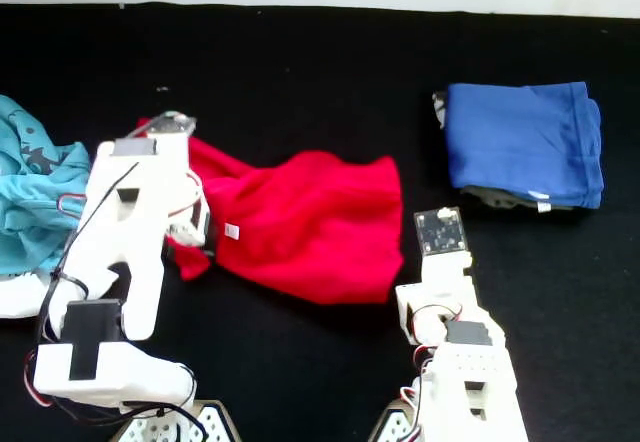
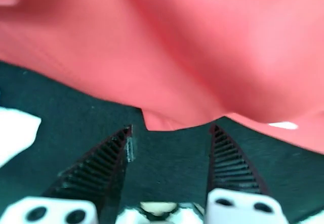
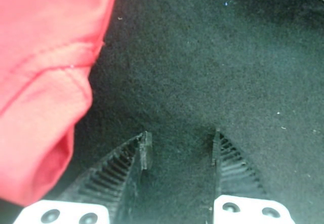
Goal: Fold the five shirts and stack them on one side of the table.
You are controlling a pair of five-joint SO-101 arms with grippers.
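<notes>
**Red shirt** [image 1: 300, 227]: unfolded and rumpled, near the middle of the black table [image 1: 300, 62], a white tag showing on its left part. Judged to be the piece in hand, lying between both arms so each can take a side.

**Left gripper** [image 2: 172, 130]: low over the table at the shirt's left hem, jaws spread and holding nothing. The hem lies just beyond the fingertips, so a pinch of that edge looks like the next move.

**Right gripper** [image 3: 179, 143]: over bare table just beside the shirt's near right corner, jaws spread and empty.

**Blue shirt** [image 1: 525, 142]: folded, lying on a darker folded garment [image 1: 500, 198] toward the table's far right. Judged to be the stack begun on that side.

**Teal patterned shirt** [image 1: 35, 192]: bunched at the left edge, with a white cloth [image 1: 20, 297] just nearer. Probably waiting, kept apart from the work.

**Open room:** bare table along the far edge, in a strip between red shirt and stack, and at the near edge between the arm bases. There is enough to spread the red shirt flat, though its right side lies near the stack.
</notes>
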